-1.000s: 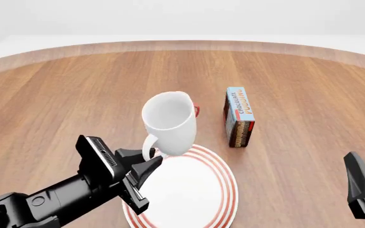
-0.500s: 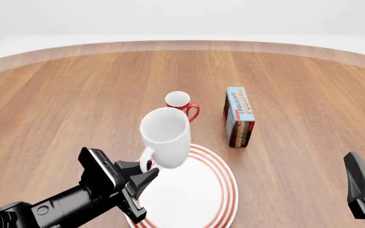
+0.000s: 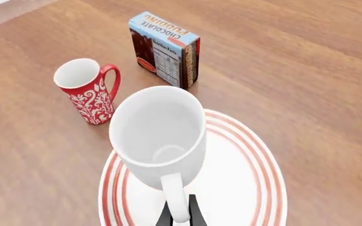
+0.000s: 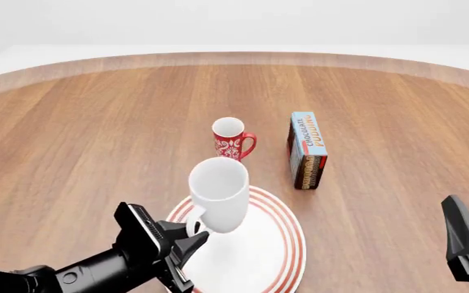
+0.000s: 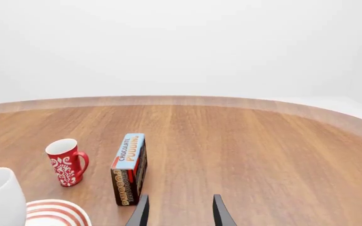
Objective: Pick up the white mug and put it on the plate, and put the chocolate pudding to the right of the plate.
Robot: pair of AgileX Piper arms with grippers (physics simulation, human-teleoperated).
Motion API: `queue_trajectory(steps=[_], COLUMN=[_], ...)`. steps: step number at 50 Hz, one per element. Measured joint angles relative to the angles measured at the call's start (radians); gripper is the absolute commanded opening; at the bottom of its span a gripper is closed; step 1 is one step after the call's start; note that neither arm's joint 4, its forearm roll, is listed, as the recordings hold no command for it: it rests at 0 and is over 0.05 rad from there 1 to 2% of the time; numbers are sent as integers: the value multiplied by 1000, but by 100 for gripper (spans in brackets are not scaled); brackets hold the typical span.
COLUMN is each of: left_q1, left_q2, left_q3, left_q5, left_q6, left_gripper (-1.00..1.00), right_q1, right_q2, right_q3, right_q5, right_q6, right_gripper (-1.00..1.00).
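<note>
Over plate (image 4: 279,244): white mug (image 4: 218,192), upright, handle pinched by left gripper (image 4: 187,239). Chocolate pudding (image 4: 307,151) at plate's 1 o'clock, nearer right gripper (image 5: 179,209), fingers parted, empty.

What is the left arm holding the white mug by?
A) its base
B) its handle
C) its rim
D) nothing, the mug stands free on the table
B: the left wrist view shows the left fingers closed on the handle of the white mug, above the plate.
</note>
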Motion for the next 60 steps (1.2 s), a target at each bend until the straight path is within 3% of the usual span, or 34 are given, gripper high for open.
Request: queue_trajectory(steps=[56, 57, 60], left_q1=[-27, -27, -28], left_q2=[124, 127, 134], left_q3=[3, 3, 2], left_q5=[-35, -36, -40], left_q6=[-50, -51, -52], left_gripper=[-100, 100, 100], right_q1=[1, 1, 2], right_q2=[0, 0, 0], right_q3=[1, 1, 1], right_q5=[-2, -2, -2], right_q6=[-1, -1, -1], right_gripper=[100, 100, 100])
